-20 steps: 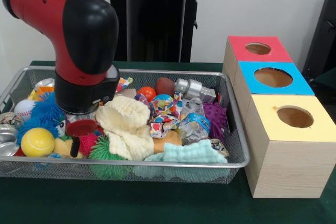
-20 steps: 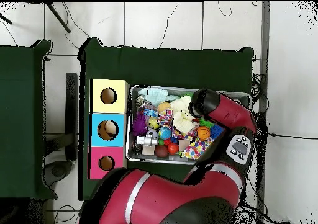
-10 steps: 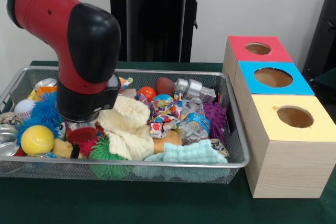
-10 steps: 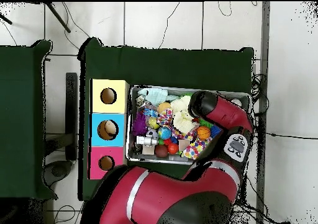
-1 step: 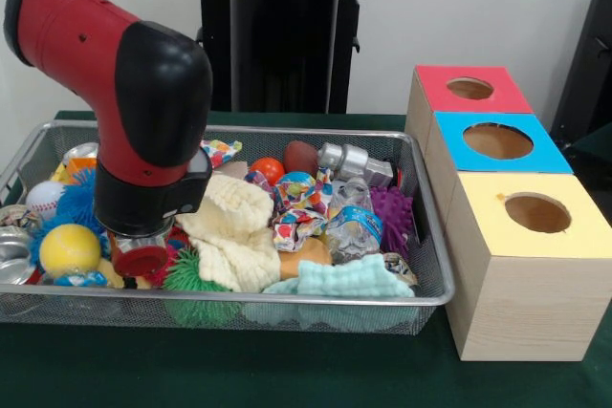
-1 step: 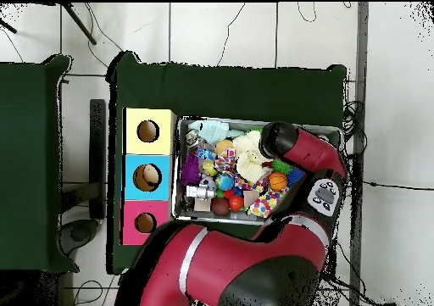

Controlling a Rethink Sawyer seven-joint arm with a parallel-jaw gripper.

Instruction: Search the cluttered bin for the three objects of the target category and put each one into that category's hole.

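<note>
The wire bin (image 5: 426, 295) holds a jumble of toys, cloths, cans and wrappers. My gripper (image 5: 142, 259) is down in the bin's left end, mostly hidden under the black wrist. It sits between a yellow ball (image 5: 69, 247) and a green spiky ball (image 5: 189, 277), right beside a cream knit cloth (image 5: 231, 228). A red round piece shows below the wrist; whether it is held I cannot tell. Three boxes with holes stand right of the bin: red (image 5: 497, 95), blue (image 5: 540, 152) and yellow (image 5: 583, 236). From overhead the wrist (image 6: 278, 139) covers the bin's (image 6: 177, 171) right part.
Also in the bin are a blue spiky ball (image 5: 78, 204), white baseball (image 5: 42, 198), orange ball (image 5: 269, 170), silver can (image 5: 356, 163), crushed bottle (image 5: 353, 222), purple spiky ball (image 5: 393, 216) and mint cloth (image 5: 349, 279). A pale thing lies inside the blue box's hole (image 6: 149, 177).
The wrist has sunk lower into the bin's left end and shifted slightly left. The red round piece under it went down with it. The yellow ball shifted slightly and a blue wrapper came up in front of it.
</note>
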